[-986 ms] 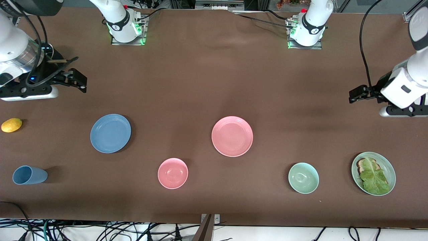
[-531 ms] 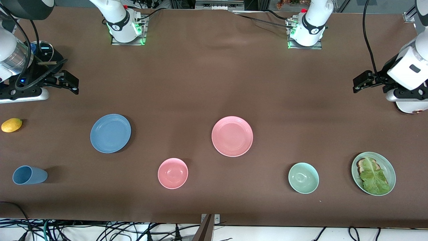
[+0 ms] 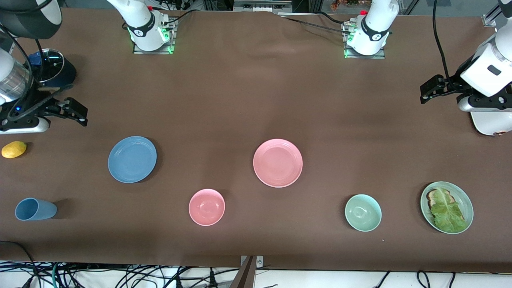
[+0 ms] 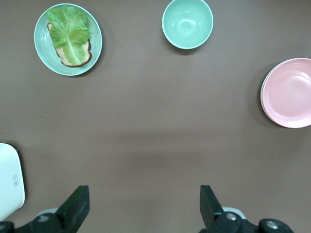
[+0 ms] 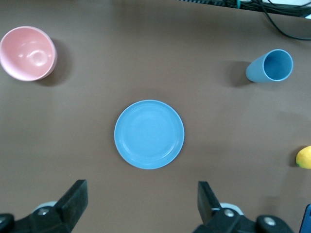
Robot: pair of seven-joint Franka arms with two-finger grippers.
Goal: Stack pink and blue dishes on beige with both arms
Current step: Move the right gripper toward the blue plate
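The blue plate (image 3: 132,159) lies flat on the brown cloth toward the right arm's end; it also shows in the right wrist view (image 5: 149,134). The pink plate (image 3: 277,163) lies mid-table and appears at the edge of the left wrist view (image 4: 287,92). A pale edge shows under its rim; I cannot tell whether that is the beige plate, which shows nowhere on its own. My right gripper (image 3: 79,113) (image 5: 142,194) hangs open and empty over bare cloth beside the blue plate. My left gripper (image 3: 427,91) (image 4: 144,199) hangs open and empty at the left arm's end.
A pink bowl (image 3: 206,207), a green bowl (image 3: 363,212) and a green plate with lettuce and bread (image 3: 446,207) sit nearer the front camera. A blue cup (image 3: 34,209) stands upright and a lemon (image 3: 13,149) rests at the right arm's end.
The right gripper has drifted toward the right arm's end of the table, closer to the lemon. The left gripper has shifted toward the robots' bases. No dish has moved.
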